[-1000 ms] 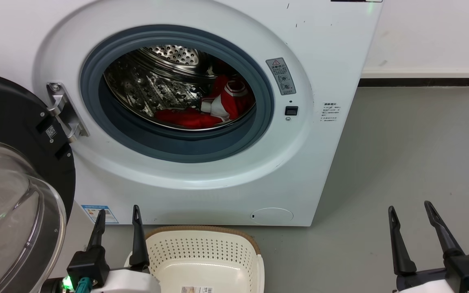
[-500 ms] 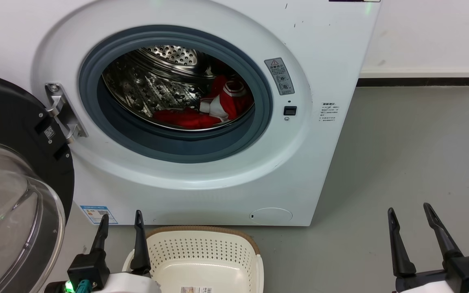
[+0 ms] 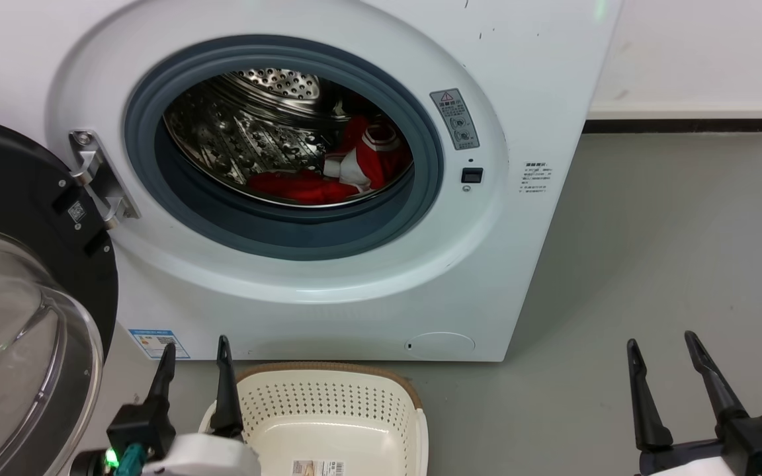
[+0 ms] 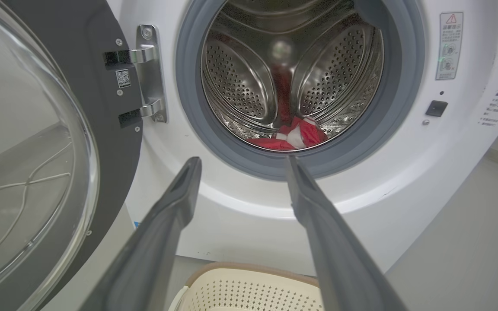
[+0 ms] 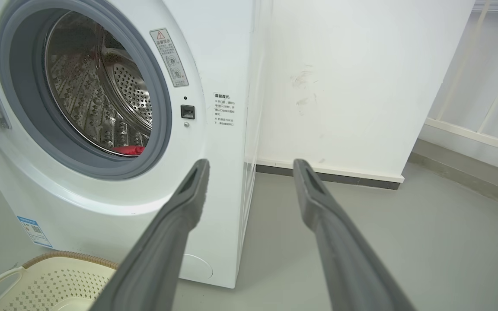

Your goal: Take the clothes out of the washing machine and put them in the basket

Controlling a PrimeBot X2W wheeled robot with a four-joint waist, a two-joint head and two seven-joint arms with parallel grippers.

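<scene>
- Fingers of the left gripper [image 3: 196,344] stand apart with nothing between them, low in front of the washing machine [image 3: 328,311], beneath the left part of its porthole.
- Right gripper [image 3: 661,340]: fingers likewise spread and empty, over the grey floor [image 3: 652,231] off the machine's right front corner, well apart from it.
- Basket [image 3: 328,368], cream with a brown rim, sits on the floor close against the foot of the machine, just beside the left gripper. A barcode label [image 3: 318,468] lies on its bottom.
- Door [image 3: 24,317], black-rimmed with domed glass, is swung wide open to the machine's left on a metal hinge [image 3: 96,178].
- Grey gasket [image 3: 156,192] rings the open porthole in the machine's front.
- Clothes [image 3: 354,175], red with white trim, lie heaped inside the machine on the bottom of the steel drum [image 3: 249,132], toward its right side.
- White wall [image 3: 698,53] with a dark skirting runs behind, to the machine's right.
</scene>
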